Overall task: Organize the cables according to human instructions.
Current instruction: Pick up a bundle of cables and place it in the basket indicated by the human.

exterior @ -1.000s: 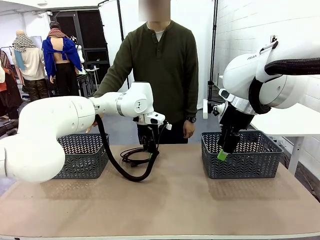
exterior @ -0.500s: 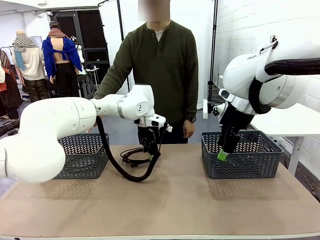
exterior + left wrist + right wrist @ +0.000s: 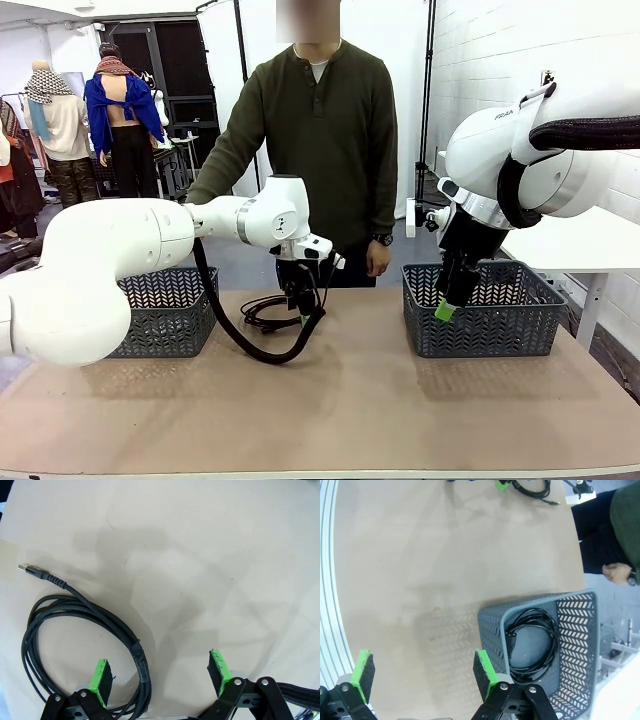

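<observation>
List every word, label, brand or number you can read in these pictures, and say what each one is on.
"FRANKA", only in part and small: grey lettering on the white shell of the right arm, front view.
No print can be read on the baskets, the cable or the table.

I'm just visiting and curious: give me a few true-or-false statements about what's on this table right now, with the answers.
1. A coiled cable lies on the table under the left gripper. True.
2. The left gripper is clamped shut on that cable. False: its jaws stand open, one side of the coil between them.
3. The right-hand basket holds a coiled cable. True.
4. The right gripper carries a cable. False: it is open, nothing between its pads.
5. The person sits at the table. False: the person stands at the far side.
</observation>
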{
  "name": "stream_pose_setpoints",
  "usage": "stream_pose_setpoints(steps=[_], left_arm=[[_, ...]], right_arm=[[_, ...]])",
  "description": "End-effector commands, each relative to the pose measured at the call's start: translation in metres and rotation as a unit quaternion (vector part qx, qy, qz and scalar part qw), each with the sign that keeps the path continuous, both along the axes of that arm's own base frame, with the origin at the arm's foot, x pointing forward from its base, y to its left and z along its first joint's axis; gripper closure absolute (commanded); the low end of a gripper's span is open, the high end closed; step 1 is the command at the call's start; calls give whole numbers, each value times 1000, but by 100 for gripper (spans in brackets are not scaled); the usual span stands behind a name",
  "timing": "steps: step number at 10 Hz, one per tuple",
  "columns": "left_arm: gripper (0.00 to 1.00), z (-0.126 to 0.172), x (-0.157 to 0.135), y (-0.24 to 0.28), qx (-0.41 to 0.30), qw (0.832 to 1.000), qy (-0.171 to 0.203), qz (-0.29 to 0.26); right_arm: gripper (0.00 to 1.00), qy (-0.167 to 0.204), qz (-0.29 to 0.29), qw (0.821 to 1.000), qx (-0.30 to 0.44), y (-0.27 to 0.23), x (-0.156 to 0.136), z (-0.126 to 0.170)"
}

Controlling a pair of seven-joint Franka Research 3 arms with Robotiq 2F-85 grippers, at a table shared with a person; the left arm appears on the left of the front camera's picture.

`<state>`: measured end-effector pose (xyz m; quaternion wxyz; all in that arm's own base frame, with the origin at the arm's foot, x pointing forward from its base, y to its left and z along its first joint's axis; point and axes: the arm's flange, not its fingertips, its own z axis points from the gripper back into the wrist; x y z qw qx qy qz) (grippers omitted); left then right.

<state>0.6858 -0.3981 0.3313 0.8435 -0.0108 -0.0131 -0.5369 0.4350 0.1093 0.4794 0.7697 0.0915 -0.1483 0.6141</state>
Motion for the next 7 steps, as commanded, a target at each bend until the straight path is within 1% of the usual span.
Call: stream_pose_setpoints(steps=[1,7], left_arm=[[0,-2,-9,5,11,1000,-8,19],[0,-13,-6,4,4,1000,12,24]], right_arm=[[0,-1,-7,1000,-4,1,3,0],[0,-1,-7,1000,-4,1,3,0]])
